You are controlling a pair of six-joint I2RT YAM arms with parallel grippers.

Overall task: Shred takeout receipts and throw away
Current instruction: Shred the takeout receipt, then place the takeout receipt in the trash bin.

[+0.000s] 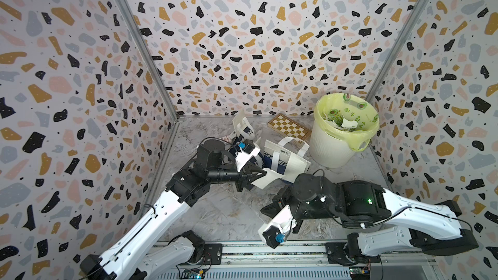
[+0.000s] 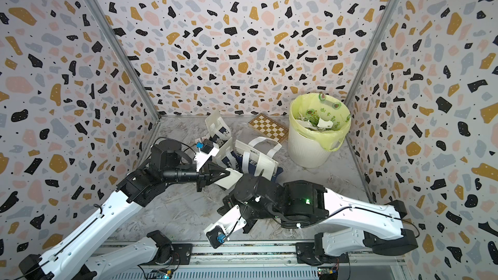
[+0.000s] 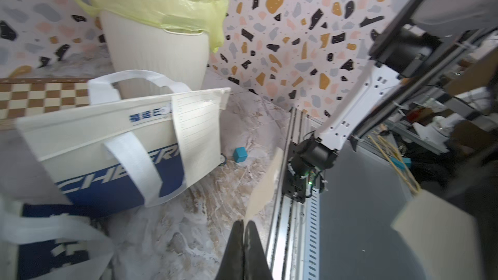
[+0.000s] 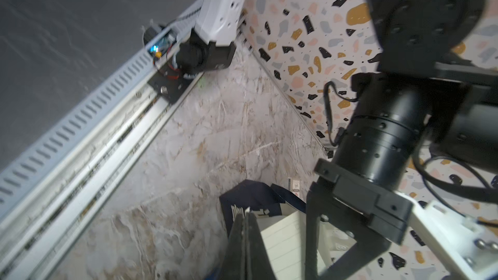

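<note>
Left hand (image 3: 244, 224) is pinching a receipt (image 3: 265, 181) by the bags (image 1: 289, 161). Right hand (image 4: 245, 218) is pressed together, can't tell if it's got anything.

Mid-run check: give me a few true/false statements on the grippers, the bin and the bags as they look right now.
1. The left gripper is shut on a receipt. True.
2. The right gripper is wide open. False: its jaws are shut.
3. The bin has no liner. False: a yellow-green liner is folded over its rim.
4. A lined white slip lies against the face of a navy-and-white bag. True.
5. The chessboard lies between the arm bases. False: it lies at the far end, beside the bin.
</note>
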